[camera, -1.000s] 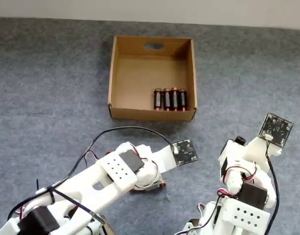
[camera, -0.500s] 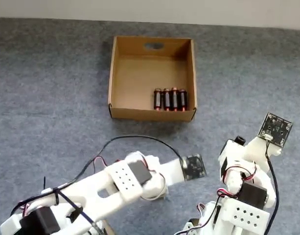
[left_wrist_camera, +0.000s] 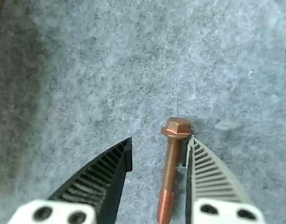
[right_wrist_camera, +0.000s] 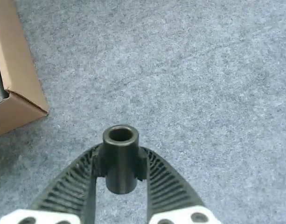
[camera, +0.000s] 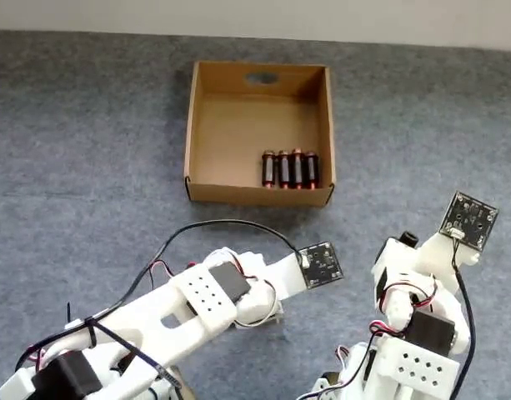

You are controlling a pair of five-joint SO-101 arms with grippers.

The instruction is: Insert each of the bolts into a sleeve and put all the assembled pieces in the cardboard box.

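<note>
A copper bolt (left_wrist_camera: 171,163) lies on the grey carpet between the fingers of my open left gripper (left_wrist_camera: 159,139), close against the white finger (left_wrist_camera: 203,168). My right gripper (right_wrist_camera: 119,156) is shut on a black sleeve (right_wrist_camera: 121,175), held above the carpet with its open bore facing toward the wrist. The cardboard box (camera: 191,125) stands at the back middle of the table, its corner (right_wrist_camera: 17,93) showing in the right wrist view. Several assembled pieces (camera: 290,169) lie side by side in its front right part. The left arm (camera: 209,296) is front left, the right arm (camera: 413,333) front right.
Grey carpet (camera: 88,167) covers the table on both sides of the box. A black cable (camera: 213,225) loops from the left arm just in front of the box wall.
The left arm's wrist swung toward the front right, then came back a little toward the box. The right arm with the sleeve stayed still.
</note>
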